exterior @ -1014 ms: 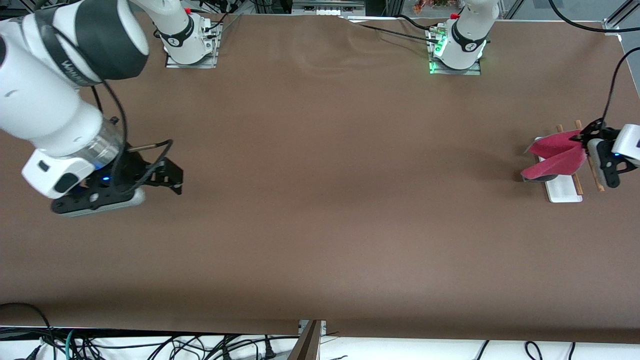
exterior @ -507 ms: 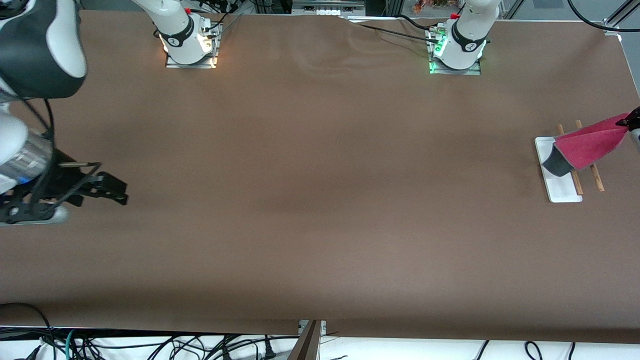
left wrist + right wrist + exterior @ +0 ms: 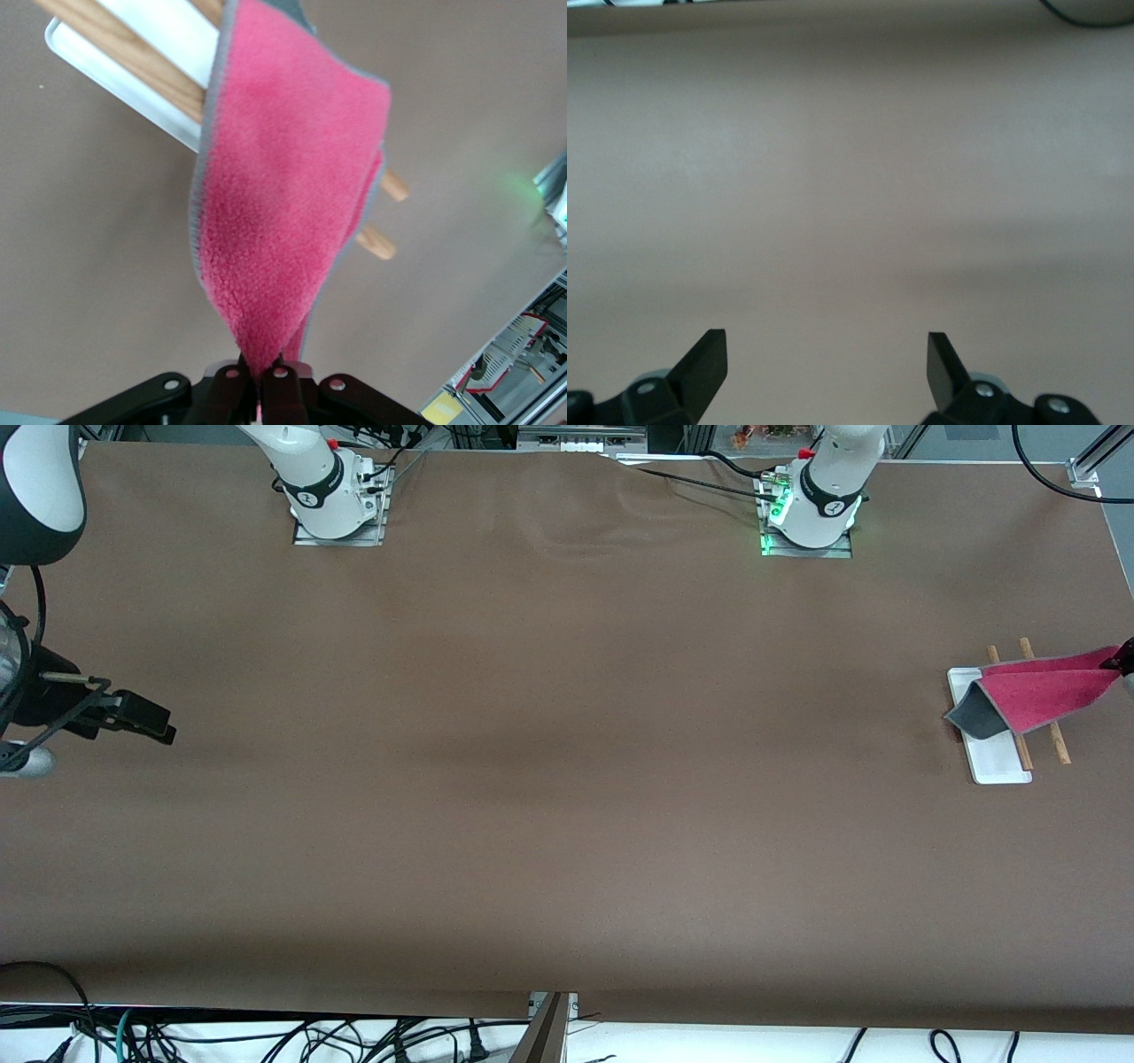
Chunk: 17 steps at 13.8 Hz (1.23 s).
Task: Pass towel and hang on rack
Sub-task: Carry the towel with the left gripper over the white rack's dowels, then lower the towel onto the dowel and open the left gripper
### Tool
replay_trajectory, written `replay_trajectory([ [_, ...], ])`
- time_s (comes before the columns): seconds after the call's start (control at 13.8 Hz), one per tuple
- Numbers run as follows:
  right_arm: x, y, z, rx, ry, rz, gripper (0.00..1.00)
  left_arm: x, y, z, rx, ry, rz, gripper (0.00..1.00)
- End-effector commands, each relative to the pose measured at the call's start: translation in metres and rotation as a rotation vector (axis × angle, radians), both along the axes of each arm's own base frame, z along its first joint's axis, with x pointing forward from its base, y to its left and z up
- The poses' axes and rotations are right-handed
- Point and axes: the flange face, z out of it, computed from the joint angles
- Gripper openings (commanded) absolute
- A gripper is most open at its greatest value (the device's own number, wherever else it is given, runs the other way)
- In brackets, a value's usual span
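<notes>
Pink-red towel (image 3: 1045, 689) drapes over the rack (image 3: 1001, 766) at the left arm's end of the table, one corner pinched in the left gripper (image 3: 261, 376); release remains, while the right gripper (image 3: 827, 359) waits, fingers spread, over bare table

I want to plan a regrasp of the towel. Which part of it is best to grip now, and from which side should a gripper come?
Probably the towel's pinched corner, which the left gripper already holds, at the left arm's end of the table. From there the cloth stretches taut across the rack's wooden rods. The folded grey end lies over the white base, harder to pinch cleanly.
</notes>
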Motion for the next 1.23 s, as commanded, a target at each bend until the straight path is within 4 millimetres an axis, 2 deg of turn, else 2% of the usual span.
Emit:
replay_trajectory([
  [0.0, -0.028, -0.003, 0.005, -0.012, 0.005, 0.029, 1.0, 0.007, 0.01, -0.013, 0.016, -0.009, -0.029, 0.0],
  [0.07, -0.033, -0.003, 0.01, -0.012, -0.001, 0.052, 1.0, 0.008, 0.012, -0.022, 0.014, -0.015, -0.031, 0.0],
  [0.14, -0.037, -0.003, 0.017, -0.013, -0.011, 0.06, 1.0, 0.002, 0.024, -0.026, 0.018, -0.029, -0.015, 0.0],
  [0.43, -0.068, -0.006, 0.064, -0.02, -0.045, 0.087, 1.0, 0.001, 0.032, -0.046, 0.01, -0.039, -0.01, 0.0],
  [0.65, -0.069, -0.012, 0.065, -0.019, -0.043, 0.084, 1.0, -0.002, 0.038, -0.058, 0.009, -0.048, -0.007, 0.0],
  [0.72, -0.07, -0.009, 0.068, -0.021, -0.048, 0.086, 1.0, -0.002, 0.039, -0.058, 0.009, -0.049, -0.005, 0.42],
  [0.8, -0.07, -0.009, 0.067, -0.021, -0.046, 0.094, 1.0, -0.004, 0.04, -0.06, 0.001, -0.052, 0.006, 0.97],
  [1.01, -0.071, -0.009, 0.062, -0.023, -0.014, 0.149, 1.0, -0.01, 0.05, -0.05, 0.006, -0.065, 0.028, 1.0],
  [1.16, -0.07, -0.009, 0.062, -0.024, -0.017, 0.152, 1.0, 0.001, 0.047, -0.03, 0.017, -0.086, 0.023, 1.0],
])
